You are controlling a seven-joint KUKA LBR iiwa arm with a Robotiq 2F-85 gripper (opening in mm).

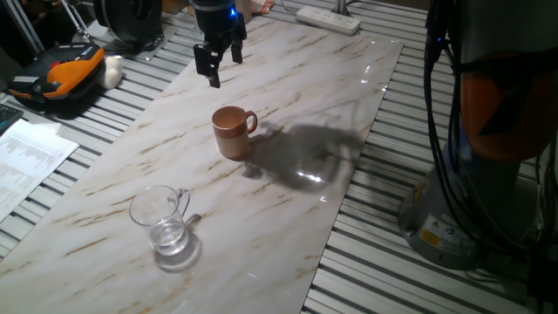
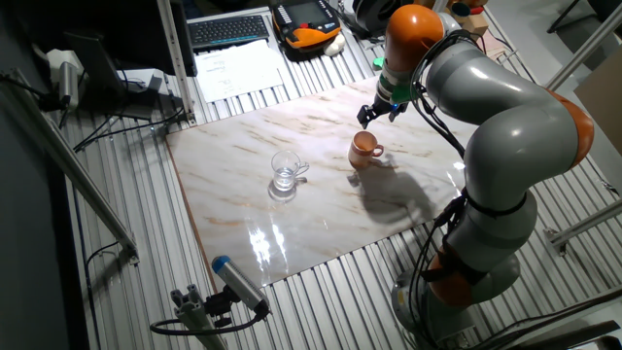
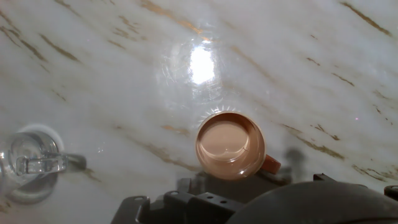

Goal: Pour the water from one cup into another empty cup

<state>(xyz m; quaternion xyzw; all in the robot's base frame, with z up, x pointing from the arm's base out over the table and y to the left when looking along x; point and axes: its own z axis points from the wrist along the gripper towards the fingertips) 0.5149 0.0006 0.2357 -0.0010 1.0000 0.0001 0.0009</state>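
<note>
Marble-patterned and glossy, the bench [image 1: 288, 105] carries both mugs, and above its far end the fingers [image 1: 217, 59] hang apart, holding nothing. Nearest below them stands the brown mug [image 1: 233, 133], upright and empty; well apart from it stands the glass mug [image 1: 162, 220] (a little water [image 1: 169, 236] in its bottom). Judging by this, the reach has hardly begun: next the fingers must descend to the brown mug

Printed white paper sheets [image 1: 26, 161]: text too small to read
Yellow sticker on grey robot base [image 1: 433, 234]: illegible; nothing else readable
</note>
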